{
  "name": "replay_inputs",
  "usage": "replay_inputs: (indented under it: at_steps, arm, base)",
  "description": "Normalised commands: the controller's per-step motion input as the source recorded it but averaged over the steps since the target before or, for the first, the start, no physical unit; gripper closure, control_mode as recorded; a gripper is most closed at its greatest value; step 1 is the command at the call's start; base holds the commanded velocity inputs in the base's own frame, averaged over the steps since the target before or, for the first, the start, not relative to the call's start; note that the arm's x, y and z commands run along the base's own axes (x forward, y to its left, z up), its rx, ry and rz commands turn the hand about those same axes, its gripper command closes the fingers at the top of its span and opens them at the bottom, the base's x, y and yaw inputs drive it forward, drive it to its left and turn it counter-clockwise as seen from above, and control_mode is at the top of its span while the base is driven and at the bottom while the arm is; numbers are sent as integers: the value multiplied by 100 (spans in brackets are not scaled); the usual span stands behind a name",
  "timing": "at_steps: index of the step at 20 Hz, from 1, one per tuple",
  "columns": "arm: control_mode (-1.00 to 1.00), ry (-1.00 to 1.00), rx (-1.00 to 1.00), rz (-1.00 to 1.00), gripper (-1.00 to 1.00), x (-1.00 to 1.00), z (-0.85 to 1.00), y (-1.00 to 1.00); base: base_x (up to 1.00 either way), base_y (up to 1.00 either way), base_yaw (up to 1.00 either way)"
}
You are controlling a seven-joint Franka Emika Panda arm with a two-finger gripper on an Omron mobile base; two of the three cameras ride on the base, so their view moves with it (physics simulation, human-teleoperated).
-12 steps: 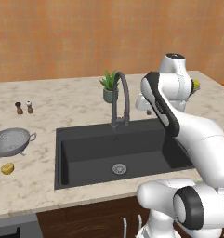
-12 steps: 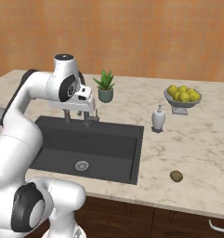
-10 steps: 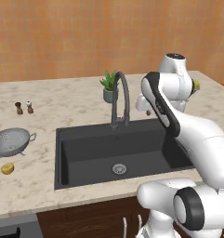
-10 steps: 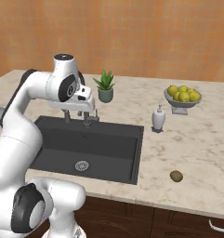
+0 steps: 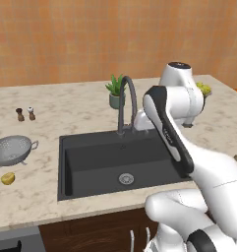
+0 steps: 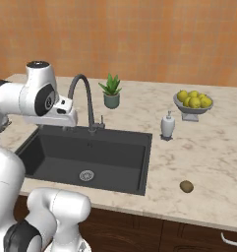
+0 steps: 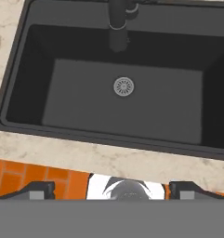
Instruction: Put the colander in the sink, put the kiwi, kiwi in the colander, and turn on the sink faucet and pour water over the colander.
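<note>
The colander (image 5: 11, 150) sits on the worktop (image 5: 80, 106) well left of the sink (image 5: 115, 162), so it goes first: the arm should swing left, come down over the rim and grip one side. The claw (image 7: 111, 189) is above the sink, fingers apart and holding nothing. 1 kiwi (image 5: 8, 178) lies just near of the colander, the other (image 6: 186, 186) far right. The faucet (image 5: 127, 103) rises beside the arm; a plant (image 6: 110, 92), soap bottle (image 6: 167, 125) and lemon bowl (image 6: 192, 103) stand clear.

Behind the tabletop (image 5: 66, 106) stands a wall (image 5: 90, 39) of warm orange-brown colour with a soft mottled texture. The tabletop is pale beige marble with light veins. Below it are dark brown cabinet fronts (image 6: 189, 241), and the floor (image 7: 34, 174) has orange tiles.
</note>
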Motion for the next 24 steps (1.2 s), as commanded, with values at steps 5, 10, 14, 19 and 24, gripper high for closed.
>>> replay_inputs:
  at_steps: [5,10,14,19,24]
  arm:
    - [-100,0,0,1,-100,-39,-6,97]
    - [-100,0,0,0,-100,-1,-18,100]
    - [-100,2,0,0,-100,13,-29,100]
    - [-100,5,0,0,-100,32,-35,91]
    - [-100,6,4,0,-100,43,-27,72]
  base:
    - [0,0,0]
    - [0,0,0]
    - [0,0,0]
    - [0,0,0]
    - [0,0,0]
